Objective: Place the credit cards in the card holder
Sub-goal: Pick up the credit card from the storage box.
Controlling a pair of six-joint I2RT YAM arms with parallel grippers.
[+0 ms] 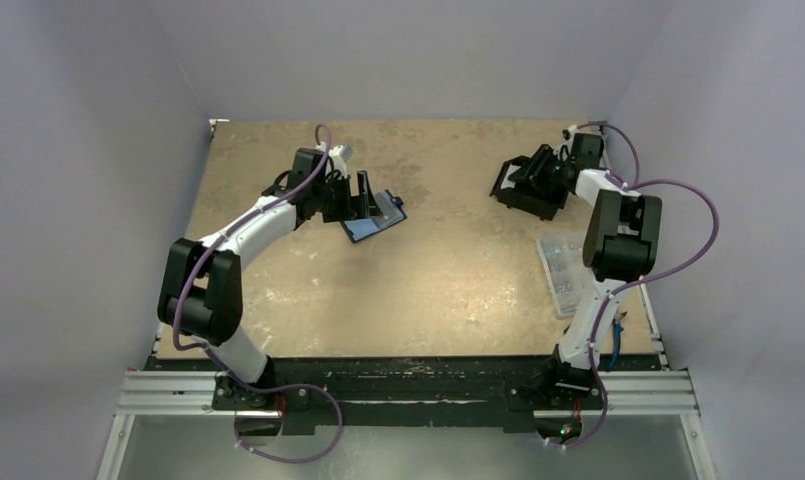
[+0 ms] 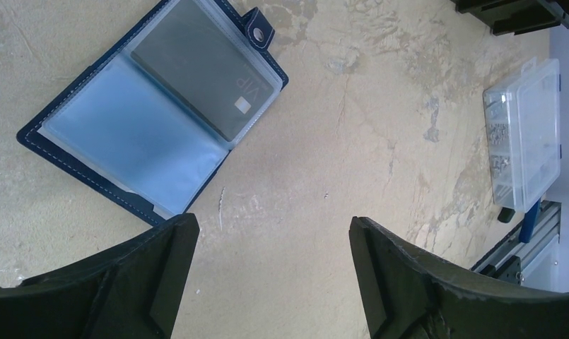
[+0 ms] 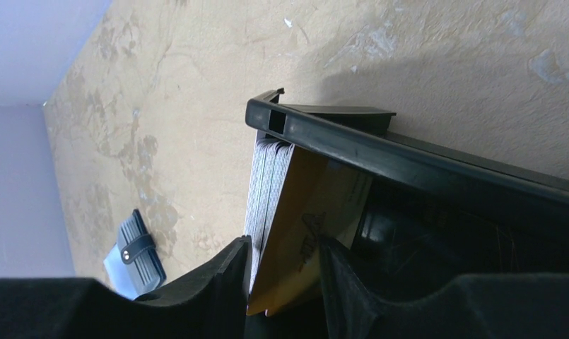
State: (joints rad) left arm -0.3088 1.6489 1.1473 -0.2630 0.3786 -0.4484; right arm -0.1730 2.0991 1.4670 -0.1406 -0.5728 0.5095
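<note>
Laid flat and wide open on the desk (image 2: 352, 155), left of the middle: the card holder (image 2: 136, 116), clear pockets facing up so cards can slide in. Already has one grey card (image 2: 203, 74) tucked in the pocket by the snap tab. Other pocket looks bare, ready for more.

Hanging just beside the card holder, not touching it: the left pincer (image 2: 267, 229), spread wide and holding nothing. Likely parked there to press the cover down or take a card when one comes.

Well apart, over on the right side, reaching into the black box (image 3: 415, 166): the right pincer (image 3: 285, 265). Standing on edge in that box, a row of cards (image 3: 266, 183), easy to grab from the top. One finger on each side of a yellow card (image 3: 306, 212), close in. Hard to tell if squeezing it or just about to. Next job, most likely: lift that card out and carry it over.
</note>
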